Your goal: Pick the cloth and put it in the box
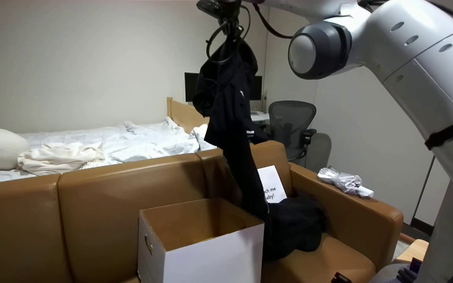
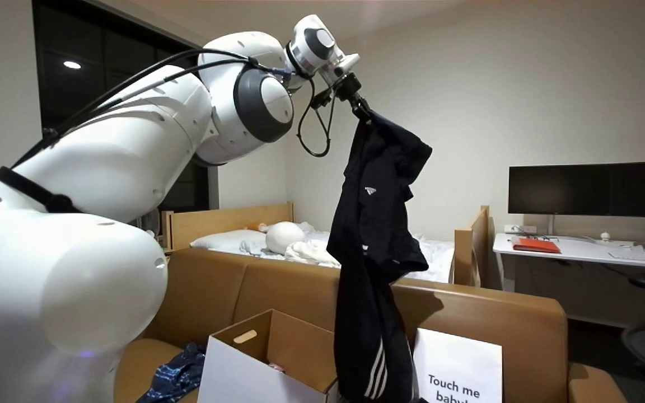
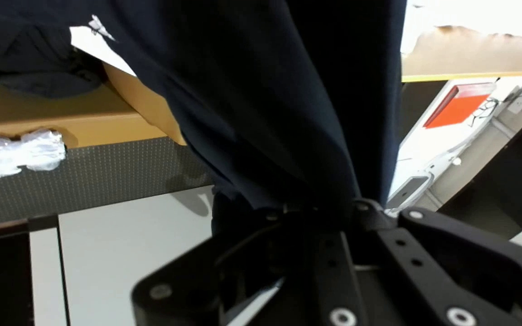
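The cloth (image 1: 230,106) is a long black garment with white stripes and a small logo. It hangs stretched down from my gripper (image 2: 363,110), high above the sofa. The gripper is shut on the cloth's top end; the cloth (image 3: 261,99) covers the fingertips in the wrist view. The box (image 1: 212,259) is white outside and brown inside, open at the top, on the sofa seat. The cloth (image 2: 378,224) hangs beside the box (image 2: 249,369), its lower part by the box's side. Something small lies inside the box. A dark heap (image 1: 297,228) lies beside it; I cannot tell whether it joins the cloth.
The brown sofa (image 1: 132,184) has a tall backrest and an armrest with a plastic bag (image 1: 344,182). A white sign (image 2: 457,364) leans on the backrest. A blue patterned cloth (image 2: 180,372) lies beside the box. A bed (image 1: 144,137) and a desk (image 2: 585,254) stand behind.
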Robot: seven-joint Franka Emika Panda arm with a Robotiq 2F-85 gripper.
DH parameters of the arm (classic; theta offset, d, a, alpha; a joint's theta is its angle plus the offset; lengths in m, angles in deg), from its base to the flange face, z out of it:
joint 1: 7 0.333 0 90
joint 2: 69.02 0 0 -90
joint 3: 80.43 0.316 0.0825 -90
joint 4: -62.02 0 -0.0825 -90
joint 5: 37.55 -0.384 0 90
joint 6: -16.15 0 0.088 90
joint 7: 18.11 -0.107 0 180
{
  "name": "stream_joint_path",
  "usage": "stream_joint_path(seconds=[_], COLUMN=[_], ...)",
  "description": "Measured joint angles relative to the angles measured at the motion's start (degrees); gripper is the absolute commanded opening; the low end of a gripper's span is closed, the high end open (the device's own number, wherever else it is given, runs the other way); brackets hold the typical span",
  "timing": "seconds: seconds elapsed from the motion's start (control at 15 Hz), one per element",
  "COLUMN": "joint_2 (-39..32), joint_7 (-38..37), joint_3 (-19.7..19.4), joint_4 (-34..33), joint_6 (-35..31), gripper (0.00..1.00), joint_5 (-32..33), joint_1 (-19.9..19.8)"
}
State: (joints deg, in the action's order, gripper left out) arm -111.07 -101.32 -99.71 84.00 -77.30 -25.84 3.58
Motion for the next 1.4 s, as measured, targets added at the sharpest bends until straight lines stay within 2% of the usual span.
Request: stream_joint_path(seconds=[0.73,1.07,1.4], joint_2=[4.1,4.5,5.0], joint_7=[-37.7,-53.0,-65.9], joint_3=[-4.2,-7.9,-13.4], joint_4=[-0.1,-0.1,-0.1], joint_6=[1.3,1.3,1.3], gripper=[0.01,0.01,0.01], joint_5=[0.5,2.4,7.6], joint_1=[11.9,16.6,21.3])
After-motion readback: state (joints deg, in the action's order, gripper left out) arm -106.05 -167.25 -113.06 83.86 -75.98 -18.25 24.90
